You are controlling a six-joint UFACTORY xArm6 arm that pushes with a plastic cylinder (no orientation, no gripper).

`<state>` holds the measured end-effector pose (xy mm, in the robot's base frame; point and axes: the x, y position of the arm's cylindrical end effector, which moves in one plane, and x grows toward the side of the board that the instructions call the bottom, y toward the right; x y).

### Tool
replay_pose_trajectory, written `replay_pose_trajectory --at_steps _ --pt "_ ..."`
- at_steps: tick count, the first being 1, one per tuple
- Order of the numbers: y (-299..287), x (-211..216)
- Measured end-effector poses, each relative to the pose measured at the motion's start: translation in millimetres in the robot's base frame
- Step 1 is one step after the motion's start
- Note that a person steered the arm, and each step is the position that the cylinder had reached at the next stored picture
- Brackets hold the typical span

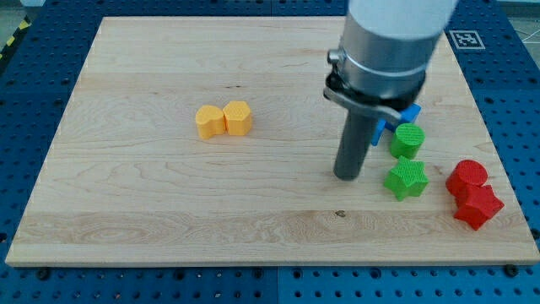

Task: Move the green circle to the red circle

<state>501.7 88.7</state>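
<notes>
The green circle (407,139) sits at the view's right on the wooden board (169,203). The red circle (467,176) lies further right and lower, touching a red star-like block (477,206) below it. My tip (347,176) rests on the board, left of and slightly below the green circle, with a gap between them. A green star (406,179) lies just right of the tip, below the green circle.
A blue block (408,116) is mostly hidden behind the arm, just above the green circle. Two yellow blocks, a hexagon-like one (208,122) and a heart-like one (238,117), touch each other at the view's centre left. The board's right edge is near the red blocks.
</notes>
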Motion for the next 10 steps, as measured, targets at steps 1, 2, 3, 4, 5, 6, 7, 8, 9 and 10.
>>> replay_pose_trajectory --at_steps 1,2,3,4,5,6,7,8,9,10 --pt "5.1 -27.8" --pt "22.6 -37.9" --pt "38.2 -47.5" --pt "47.9 -49.3" --pt "48.1 -49.2" --pt "58.2 -49.2" --pt "61.8 -45.0" --pt "55.4 -33.2" --pt "52.7 -32.4" --pt "62.6 -30.5"
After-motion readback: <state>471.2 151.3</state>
